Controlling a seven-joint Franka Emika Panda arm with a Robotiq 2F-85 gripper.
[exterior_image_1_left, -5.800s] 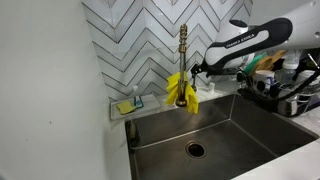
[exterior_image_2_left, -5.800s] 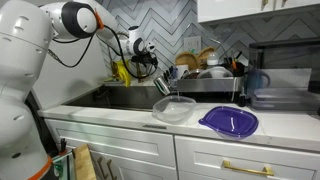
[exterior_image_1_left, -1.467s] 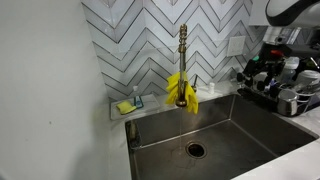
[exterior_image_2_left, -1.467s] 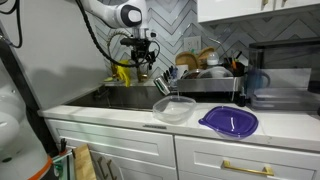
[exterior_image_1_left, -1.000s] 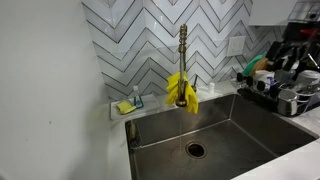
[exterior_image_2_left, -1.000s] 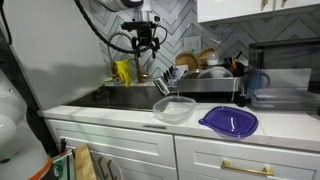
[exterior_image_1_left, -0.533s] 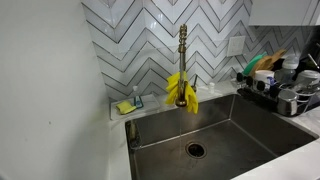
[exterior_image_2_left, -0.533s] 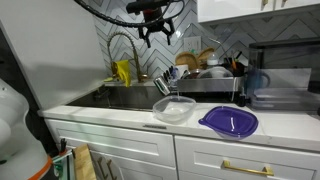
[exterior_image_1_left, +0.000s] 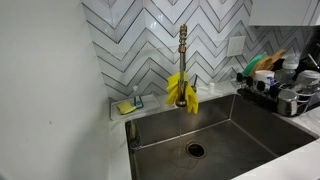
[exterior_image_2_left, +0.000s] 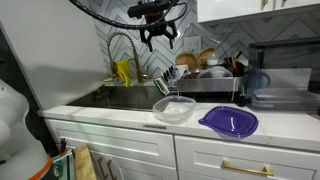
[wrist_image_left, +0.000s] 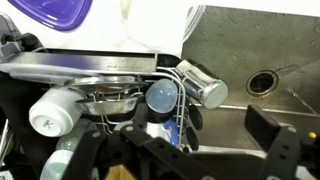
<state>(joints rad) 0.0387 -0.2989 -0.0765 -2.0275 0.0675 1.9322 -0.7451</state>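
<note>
The gripper (exterior_image_2_left: 160, 36) hangs high above the dish rack (exterior_image_2_left: 205, 82) in an exterior view, jaws spread wide and empty. The wrist view reveals some of the rack's contents: a cylindrical steel tumbler (wrist_image_left: 198, 86) lying sideways beside a rounded, glossy metal bowl (wrist_image_left: 110, 98).

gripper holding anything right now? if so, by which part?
Nothing is held. The black gripper hangs open in the air above the metal dish rack, and the wrist view shows its jaws spread with nothing between them.
</note>
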